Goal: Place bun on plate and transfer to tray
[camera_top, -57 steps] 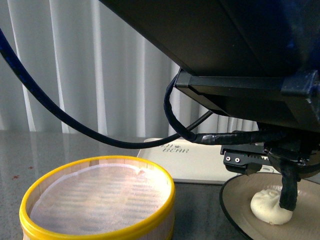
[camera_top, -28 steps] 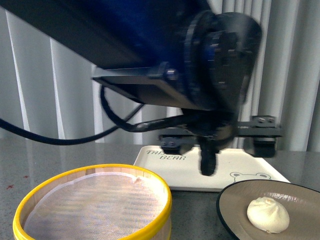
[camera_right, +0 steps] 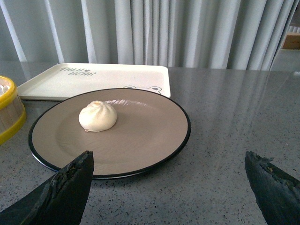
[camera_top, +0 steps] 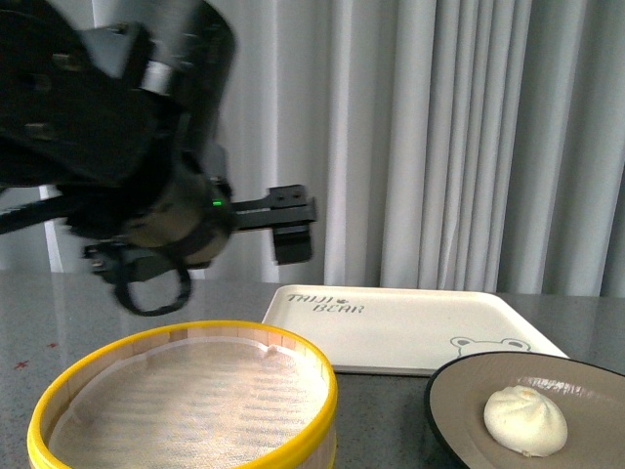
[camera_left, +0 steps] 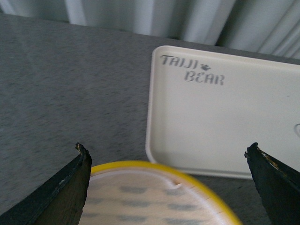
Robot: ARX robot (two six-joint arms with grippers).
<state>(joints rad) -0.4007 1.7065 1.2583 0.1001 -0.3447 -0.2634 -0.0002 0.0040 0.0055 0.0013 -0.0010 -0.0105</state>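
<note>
Bun: The white bun point(camera_top: 525, 420) point(camera_right: 97, 116) sits on the plate, a bit off the middle. Nothing touches it.
Plate: The plate point(camera_top: 459, 391) point(camera_right: 140, 140) is round and tan with a black rim. It lies on the table, at 4 o'clock in the front view.
Tray: The tray point(camera_top: 410, 327) point(camera_left: 225, 126) point(camera_right: 93, 77) is flat and cream, with "TAIJI BEAR" and a little bear face on it. From the plate it is at 11 o'clock, just beside the rim.
Basket: The basket point(camera_top: 186, 337) point(camera_left: 154, 166) point(camera_right: 7, 112) has a yellow rim and a white cloth inside. It stands at 9 o'clock from the plate and close to the tray.
Left gripper: The left gripper point(camera_left: 165, 147) has its jaws spread wide and holds nothing. It hangs in the air over the basket's far rim and the tray's near edge.
Left arm: The left arm point(camera_top: 146, 176) is big, dark and blurry, at 10 o'clock in the front view.
Right gripper: The right gripper point(camera_right: 168, 155) is also spread wide and holds nothing. It is low over the table, facing the plate, near its rim but not touching.
Table: The table point(camera_right: 234, 117) is grey and speckled.
Curtain: A pale curtain point(camera_top: 469, 147) hangs behind the table.
</note>
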